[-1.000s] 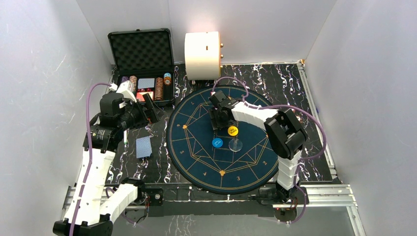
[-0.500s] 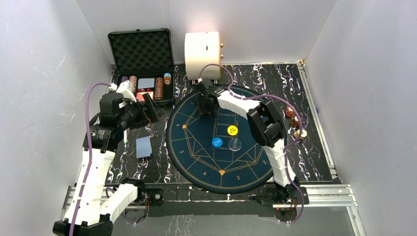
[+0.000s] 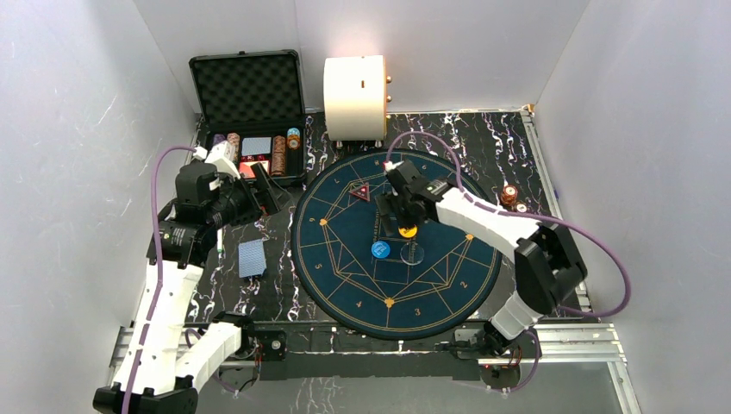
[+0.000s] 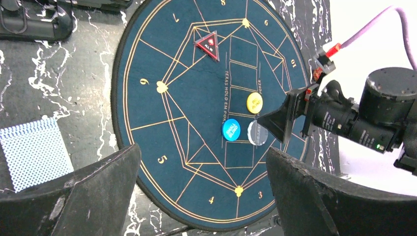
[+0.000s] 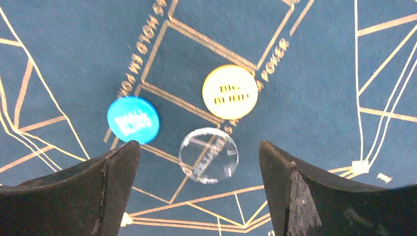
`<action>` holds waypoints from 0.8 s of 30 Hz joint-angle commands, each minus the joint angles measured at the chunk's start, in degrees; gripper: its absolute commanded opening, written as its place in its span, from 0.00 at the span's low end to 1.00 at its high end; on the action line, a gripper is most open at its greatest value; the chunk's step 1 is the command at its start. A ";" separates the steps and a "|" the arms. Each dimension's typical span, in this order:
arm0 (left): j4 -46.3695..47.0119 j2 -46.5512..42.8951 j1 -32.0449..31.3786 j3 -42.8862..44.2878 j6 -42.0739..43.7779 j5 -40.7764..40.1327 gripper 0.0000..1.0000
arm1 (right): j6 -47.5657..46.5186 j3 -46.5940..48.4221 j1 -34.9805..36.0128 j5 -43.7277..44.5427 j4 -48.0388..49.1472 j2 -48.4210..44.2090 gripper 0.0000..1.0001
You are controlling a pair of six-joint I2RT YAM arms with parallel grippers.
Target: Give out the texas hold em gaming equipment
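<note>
On the round blue mat (image 3: 345, 285) lie a red triangular marker (image 3: 360, 191), a yellow button (image 3: 407, 230), a blue button (image 3: 380, 250) and a clear disc (image 3: 413, 254). My right gripper (image 3: 399, 217) hovers open just behind the yellow button, holding nothing. In the right wrist view the yellow button (image 5: 230, 92), blue button (image 5: 133, 119) and clear disc (image 5: 208, 155) lie ahead of the spread right gripper (image 5: 199, 147). A blue-backed card stack (image 3: 251, 257) lies left of the mat. My left gripper (image 3: 259, 198) is open and empty by the case; its wrist view shows the marker (image 4: 208, 44).
The black foam-lined case (image 3: 247, 86) stands open at the back left with chip rows (image 3: 279, 155) and cards inside. A big cream cylinder (image 3: 354, 97) stands behind the mat. A few chips (image 3: 512, 198) lie right of the mat. White walls close in on three sides.
The right arm swung to the mat's back left, left the red triangular marker there, then came back over the buttons with its jaws wider. The left arm stayed still.
</note>
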 commanded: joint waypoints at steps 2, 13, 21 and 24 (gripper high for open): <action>1.92 0.51 0.23 -2.66 -1.55 4.47 0.98 | 1.26 -6.92 -0.29 0.80 -0.19 -3.55 0.98; -0.91 -0.65 0.24 -2.25 -2.10 5.32 0.98 | 4.89 -10.19 -0.55 0.27 1.43 1.18 0.92; -1.08 0.68 0.26 -2.05 -2.25 5.27 0.98 | 6.84 -14.86 -0.16 0.30 2.10 -0.89 0.87; -0.70 0.88 0.23 -2.13 -2.25 5.06 0.98 | 6.75 -16.30 -0.16 0.04 3.43 -1.73 0.85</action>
